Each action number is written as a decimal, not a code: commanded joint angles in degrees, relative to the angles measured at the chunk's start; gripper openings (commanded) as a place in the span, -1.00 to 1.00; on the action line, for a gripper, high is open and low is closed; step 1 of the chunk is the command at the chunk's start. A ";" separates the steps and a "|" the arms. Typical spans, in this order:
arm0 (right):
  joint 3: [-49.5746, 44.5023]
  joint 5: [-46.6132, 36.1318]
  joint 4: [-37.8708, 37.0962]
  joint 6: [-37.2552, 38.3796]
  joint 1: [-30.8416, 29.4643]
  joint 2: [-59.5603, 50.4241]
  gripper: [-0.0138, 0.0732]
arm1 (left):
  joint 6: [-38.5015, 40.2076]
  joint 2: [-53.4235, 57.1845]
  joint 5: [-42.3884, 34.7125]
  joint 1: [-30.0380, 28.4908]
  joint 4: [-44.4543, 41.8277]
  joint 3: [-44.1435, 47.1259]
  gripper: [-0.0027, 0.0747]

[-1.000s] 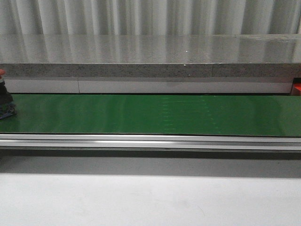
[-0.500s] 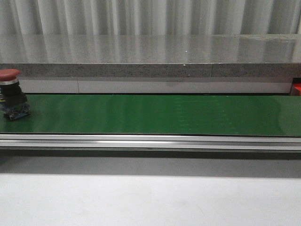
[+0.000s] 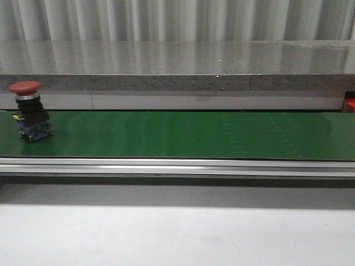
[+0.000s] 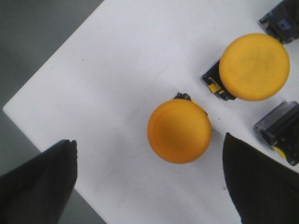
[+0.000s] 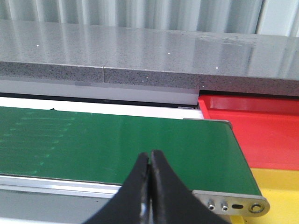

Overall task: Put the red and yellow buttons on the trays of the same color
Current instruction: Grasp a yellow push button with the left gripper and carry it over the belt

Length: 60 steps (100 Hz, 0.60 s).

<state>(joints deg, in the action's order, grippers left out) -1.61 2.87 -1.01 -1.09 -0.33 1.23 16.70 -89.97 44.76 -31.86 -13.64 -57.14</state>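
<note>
A red button stands upright on the green conveyor belt, close to the belt's left end in the front view, its mushroom cap on top and its black and blue body resting on the belt surface. Neither arm shows in that view. The left wrist camera looks straight down on a white surface that carries two yellow buttons: one yellow button sits between the spread fingers, and a second yellow button lies just beside it, apart from it. Two dark switch bodies show at the edge of that view. The left gripper is spread wide — its dark fingers stand on either side of the nearer yellow cap without touching it. The right gripper has its fingers pressed together with nothing between them, hanging over the near rail at the belt's right end. Past that end lies a red tray, and nearer the camera a yellow tray — what shows of either holds no button.
</note>
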 commanded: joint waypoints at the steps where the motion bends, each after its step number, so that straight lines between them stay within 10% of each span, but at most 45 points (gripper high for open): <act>1: 1.16 -4.62 0.23 -0.08 -0.26 1.07 -0.84 | 0.63 -0.11 -2.23 -0.09 -0.59 -2.17 0.65; 33: 1.16 -4.62 0.23 -0.08 -0.26 1.07 -0.84 | 0.63 -4.61 -4.69 -0.09 -0.73 -2.17 0.50; 55: 1.16 -4.62 0.23 -0.08 -0.26 1.07 -0.84 | 0.63 -2.50 -4.70 -0.09 -0.85 -2.17 -0.91; 60: 1.16 -4.62 0.23 -0.08 -0.26 1.07 -0.84 | 0.63 -0.84 -4.70 -0.09 -0.86 -2.17 -0.97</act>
<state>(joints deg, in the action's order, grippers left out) -1.61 2.87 -1.01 -1.09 -0.33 1.23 16.84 -95.70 41.37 -31.86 -13.91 -57.61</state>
